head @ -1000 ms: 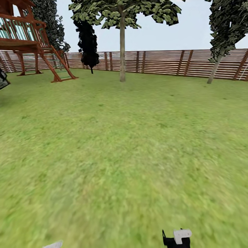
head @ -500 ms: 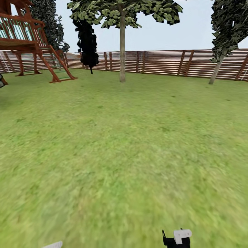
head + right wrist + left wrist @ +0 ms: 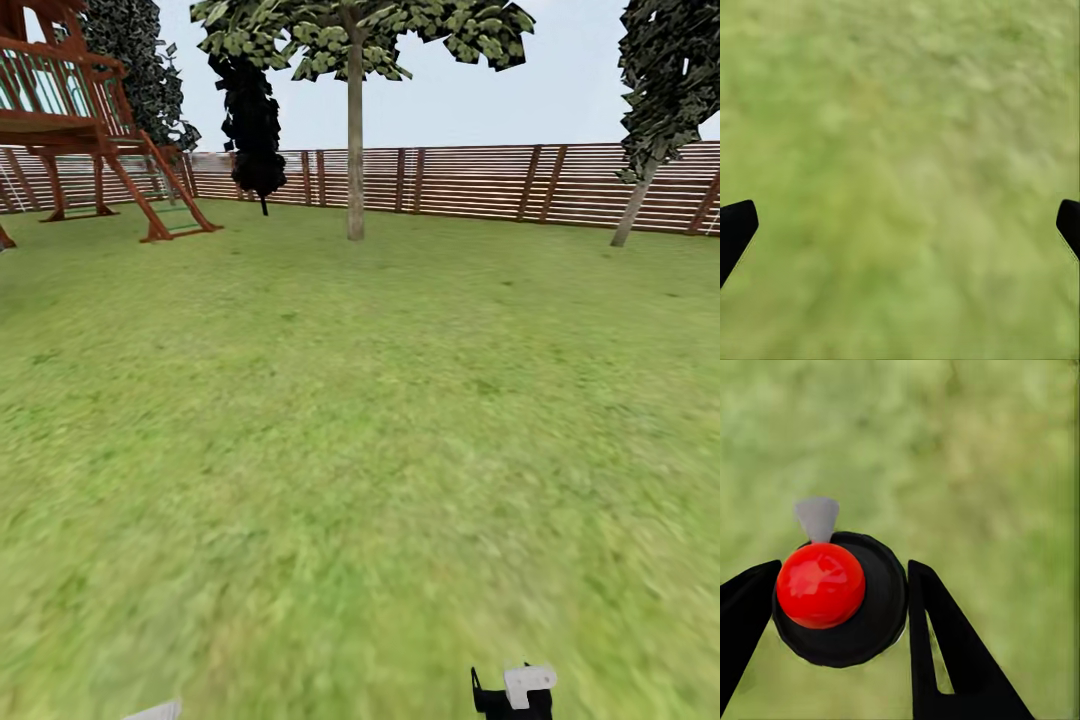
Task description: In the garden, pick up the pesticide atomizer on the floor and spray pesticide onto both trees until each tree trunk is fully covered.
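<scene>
The pesticide atomizer (image 3: 840,600) appears from above in the left wrist view: a black round body, a red top and a small grey nozzle. My left gripper (image 3: 844,568) is shut on it, one black finger on each side, with blurred grass below. My right gripper (image 3: 906,210) is open over bare lawn, nothing between its fingers. In the head view a tall tree with a straight pale trunk (image 3: 355,160) stands far ahead by the fence. A second tree with a slanting trunk (image 3: 631,212) stands at the far right. The grass floor is in view.
Green lawn (image 3: 360,430) stretches ahead to a brown slat fence (image 3: 480,180). A red-brown wooden play tower with a ladder (image 3: 90,130) stands at the far left, a black narrow conifer (image 3: 252,120) beside it. Bits of my arms (image 3: 515,692) show at the bottom edge.
The whole head view has shifted slightly, so the camera moved: the play tower slid left and a dark object at the left edge left the picture. The arms hold their pose.
</scene>
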